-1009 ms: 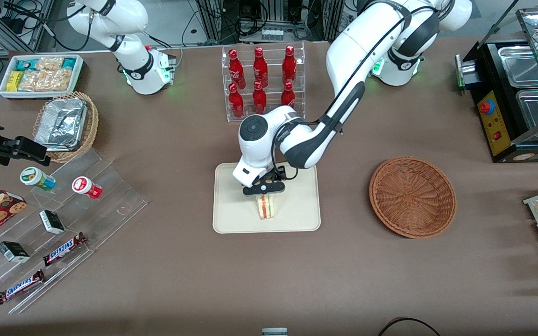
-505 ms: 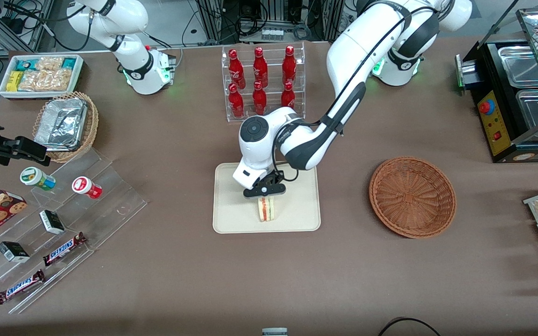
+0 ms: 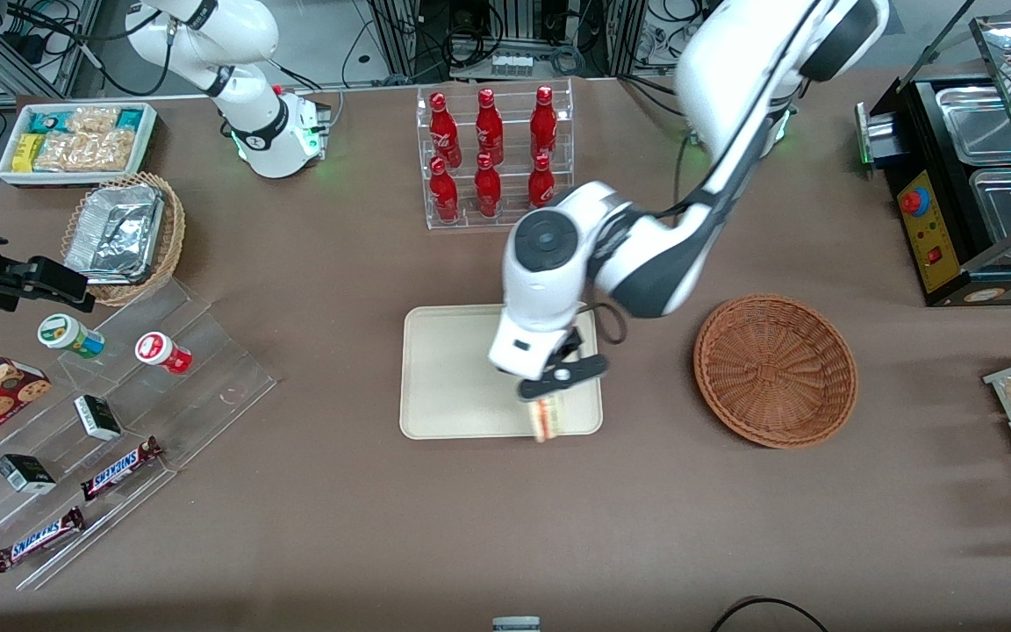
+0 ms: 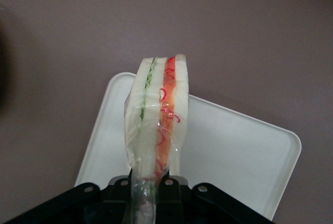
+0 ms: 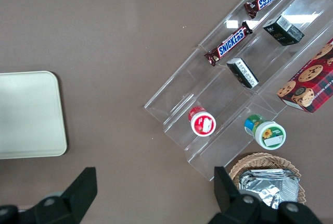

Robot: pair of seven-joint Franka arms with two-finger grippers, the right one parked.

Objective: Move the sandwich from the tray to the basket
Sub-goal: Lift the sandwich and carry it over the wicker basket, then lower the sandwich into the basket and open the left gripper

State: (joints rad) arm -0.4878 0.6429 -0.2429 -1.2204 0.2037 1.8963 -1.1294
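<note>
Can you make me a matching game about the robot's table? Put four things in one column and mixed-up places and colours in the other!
Things:
1. plastic-wrapped white-bread sandwich
2. round woven basket
3. flat rectangular tray
4. left arm's black two-finger gripper

Places and colours:
A. over the tray, closed on something to eat
B. cream-coloured, with rounded corners
C. reddish-brown, toward the working arm's end of the table
D. between two black fingers

Right pairs: 1-D, 2-C, 3-B, 4-A
</note>
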